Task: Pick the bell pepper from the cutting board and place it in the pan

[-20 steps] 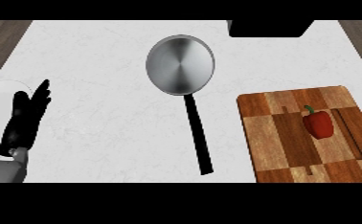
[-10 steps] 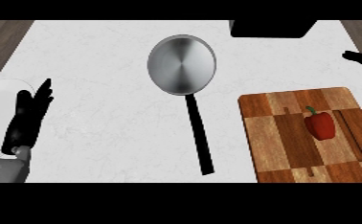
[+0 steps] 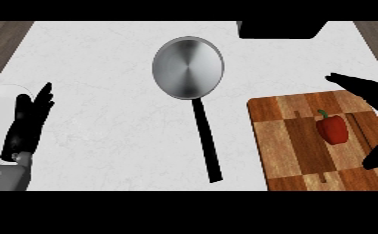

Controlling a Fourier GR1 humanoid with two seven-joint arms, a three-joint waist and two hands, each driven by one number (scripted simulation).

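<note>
Red bell pepper (image 3: pixel 333 128) with green stem lies on wooden cutting board (image 3: pixel 295 148), right side. Steel pan (image 3: pixel 187 67) empty, mid-tabletop, black handle pointing toward viewer.

We look steeply down on a white worktop (image 3: pixel 111 78) with faint grey marbling, evenly lit, with only soft shadows on it. At its far edge, right of the middle, sits a black box-like object (image 3: pixel 280 29) whose nature we cannot tell. Beyond the worktop's far corners, at upper left (image 3: pixel 13 30) and upper right, we see narrow strips of brownish-grey floor that looks like wood planks.
</note>
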